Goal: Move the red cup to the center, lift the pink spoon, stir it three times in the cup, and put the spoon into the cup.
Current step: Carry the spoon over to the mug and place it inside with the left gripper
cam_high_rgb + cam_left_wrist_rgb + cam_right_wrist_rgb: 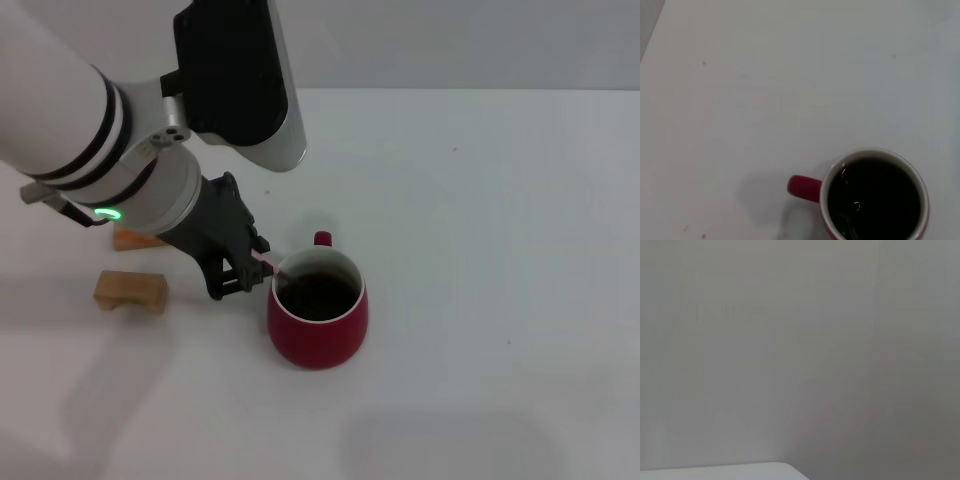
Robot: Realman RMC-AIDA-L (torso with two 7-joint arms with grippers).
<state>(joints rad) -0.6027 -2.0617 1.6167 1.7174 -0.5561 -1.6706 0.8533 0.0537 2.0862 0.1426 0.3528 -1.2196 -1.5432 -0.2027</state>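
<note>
- Red cup (318,310) stands upright on the white tabletop (480,200), lower centre of the head frame, handle on its far side; dark inside.
- My left hand (243,272) sits just left of the cup's rim, fingers pinched on the pink spoon (267,262), whose tip reaches over the rim into the cup.
- Two tan wooden blocks (130,290) lie at mid-left, partly behind my arm.
- Right hand not seen.

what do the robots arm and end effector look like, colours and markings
Only the left arm shows: a thick white tube with black bands near the wrist, a grey collar with a lit green ring, and a black box in a silver shell above. The left end effector is black, angular, skeletal. The right arm is out of view.
</note>
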